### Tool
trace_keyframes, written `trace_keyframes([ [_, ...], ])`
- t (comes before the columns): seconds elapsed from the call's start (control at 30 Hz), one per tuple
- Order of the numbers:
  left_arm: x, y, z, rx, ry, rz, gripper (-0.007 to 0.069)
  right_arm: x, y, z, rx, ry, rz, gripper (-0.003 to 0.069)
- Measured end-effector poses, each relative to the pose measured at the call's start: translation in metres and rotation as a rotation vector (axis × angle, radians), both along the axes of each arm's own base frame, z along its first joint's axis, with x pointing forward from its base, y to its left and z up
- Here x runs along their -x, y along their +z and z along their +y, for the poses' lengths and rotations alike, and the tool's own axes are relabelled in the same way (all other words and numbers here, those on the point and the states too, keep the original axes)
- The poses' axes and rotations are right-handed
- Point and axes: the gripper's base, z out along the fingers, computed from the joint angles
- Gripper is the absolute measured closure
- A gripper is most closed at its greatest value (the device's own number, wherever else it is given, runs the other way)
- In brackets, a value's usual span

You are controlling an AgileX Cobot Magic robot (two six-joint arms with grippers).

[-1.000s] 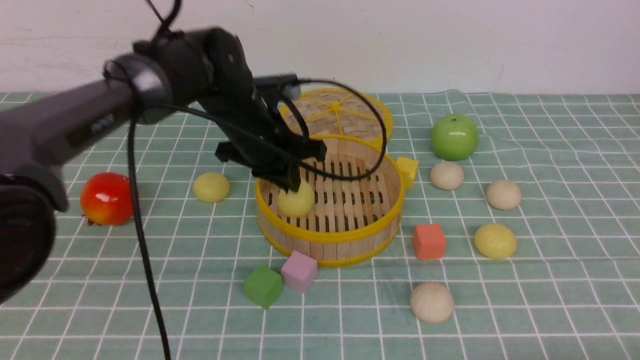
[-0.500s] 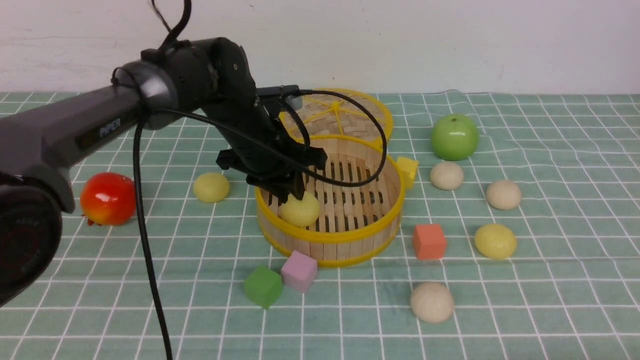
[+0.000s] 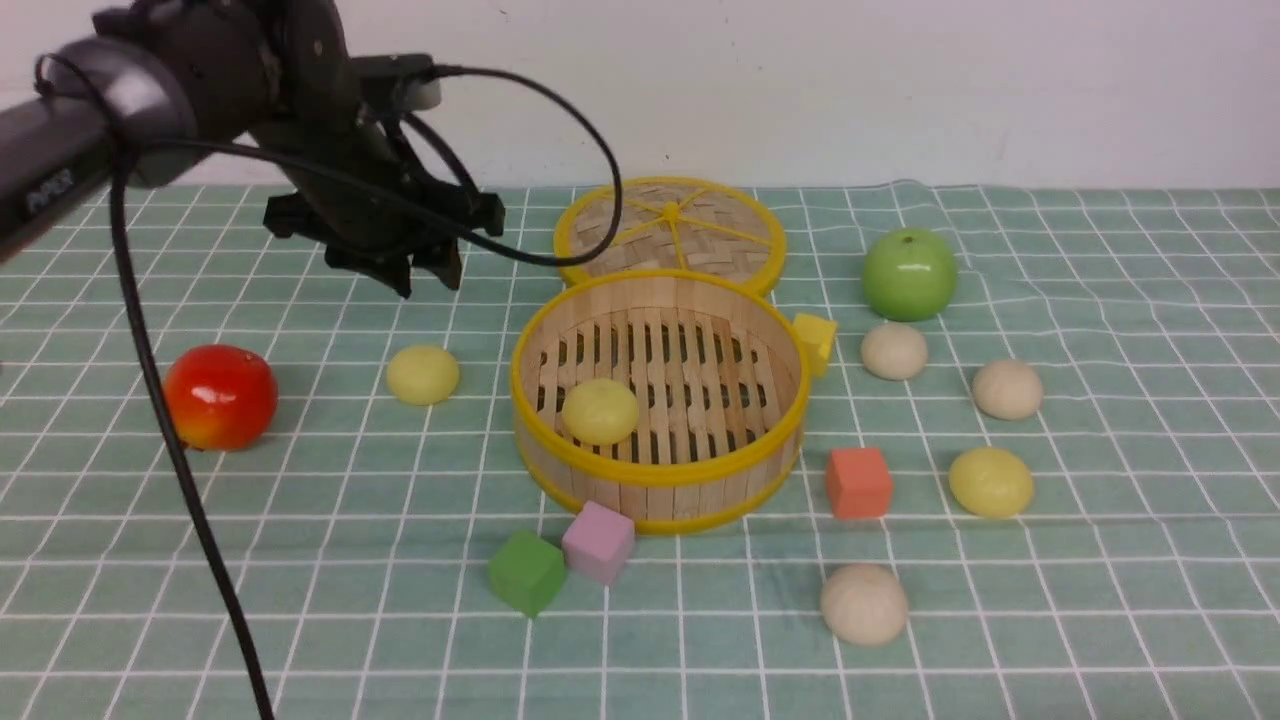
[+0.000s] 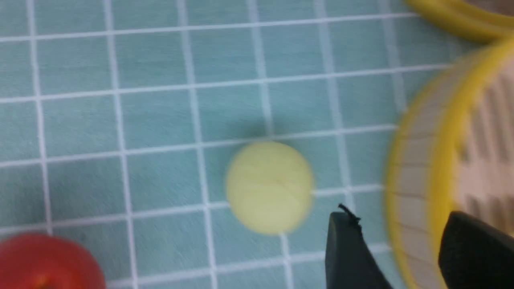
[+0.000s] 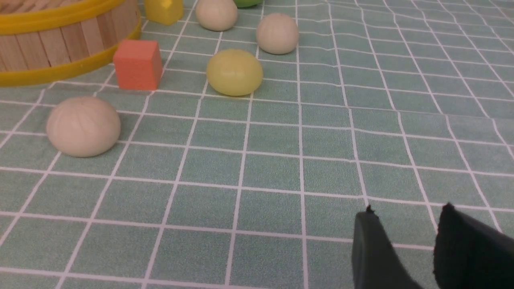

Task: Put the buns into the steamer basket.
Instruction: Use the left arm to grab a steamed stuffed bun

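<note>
The steamer basket (image 3: 655,480) stands mid-table with one pale yellow bun (image 3: 600,411) lying on its slats. A second yellow bun (image 3: 422,375) rests on the cloth left of it. At the right lie a third yellow bun (image 3: 990,482) and three beige buns (image 3: 894,351) (image 3: 1007,389) (image 3: 864,603). My left gripper (image 3: 425,280) hangs open and empty above the cloth, left of and behind the basket. Its wrist view shows the left yellow bun (image 4: 269,186) beside the basket wall (image 4: 409,176). My right gripper (image 5: 405,212) is open over bare cloth, short of the near beige bun (image 5: 83,126).
The flat woven lid (image 3: 670,230) lies behind the basket. A green apple (image 3: 908,273) sits back right and a red apple (image 3: 220,397) far left. Orange (image 3: 858,482), pink (image 3: 597,541), green (image 3: 526,572) and yellow (image 3: 815,340) cubes ring the basket.
My left gripper opened and let the yellow bun go inside the basket, then rose and swung left and back. The bun now lies on the slats.
</note>
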Motion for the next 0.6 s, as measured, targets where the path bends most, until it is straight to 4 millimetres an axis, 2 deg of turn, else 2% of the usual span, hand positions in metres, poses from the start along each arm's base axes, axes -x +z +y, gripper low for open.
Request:
trace_keyframes([
  [0.17, -0.012, -0.024, 0.001, -0.05, -0.006, -0.014, 0.0357, 0.0, 0.0, 0.0, 0.0, 0.0, 0.0, 0.0419],
  [0.47, -0.02, -0.035, 0.003, -0.099, -0.008, -0.051, 0.0381, 0.0, 0.0, 0.0, 0.0, 0.0, 0.0, 0.0419],
  [0.6, -0.021, -0.05, 0.005, -0.095, 0.039, 0.009, 0.0381, 0.0, 0.0, 0.0, 0.0, 0.0, 0.0, 0.0419],
])
